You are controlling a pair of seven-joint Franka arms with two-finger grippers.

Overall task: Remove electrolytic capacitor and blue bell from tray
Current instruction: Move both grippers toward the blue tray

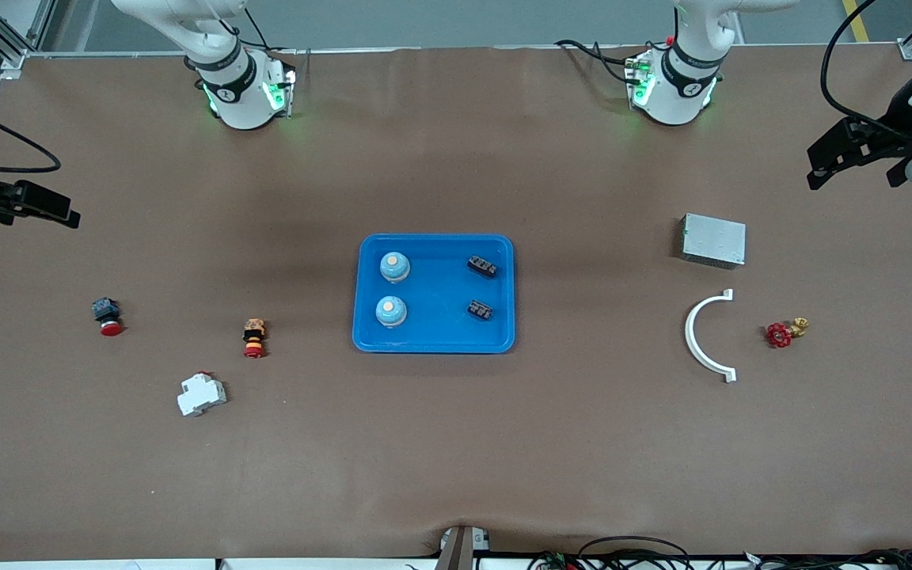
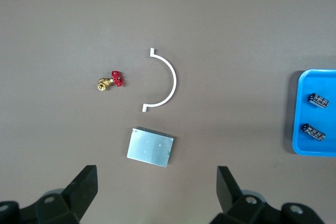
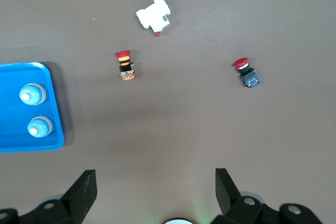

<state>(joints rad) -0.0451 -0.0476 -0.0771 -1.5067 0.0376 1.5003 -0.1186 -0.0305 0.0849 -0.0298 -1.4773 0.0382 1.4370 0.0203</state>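
Blue tray (image 1: 434,344) at mid-table on brown paper; in it two bells (image 1: 394,267) (image 1: 390,311) toward the right arm's end, one nearer the front camera than the other; two capacitors (image 1: 482,267) (image 1: 480,310) toward the left arm's end, likewise one nearer; all four apart from each other.

Left gripper (image 1: 860,162) up in the air over the table's edge at the left arm's end, fingers (image 2: 84,187) spread wide, nothing between them; capacitors well apart from it, seen at the margin of its wrist view (image 2: 318,99) (image 2: 312,132). Right gripper (image 1: 28,207) up over the edge at the right arm's end, fingers (image 3: 84,190) spread, empty; bells well apart from it (image 3: 32,94) (image 3: 39,126).

Loose on the paper toward the left arm's end: grey box (image 1: 713,239); white arc (image 1: 700,336) nearer the camera than the box; red valve (image 1: 784,332) beside the arc. Toward the right arm's end: red button (image 1: 107,315); orange switch (image 1: 254,338); white breaker (image 1: 201,394), nearest the camera of the three.
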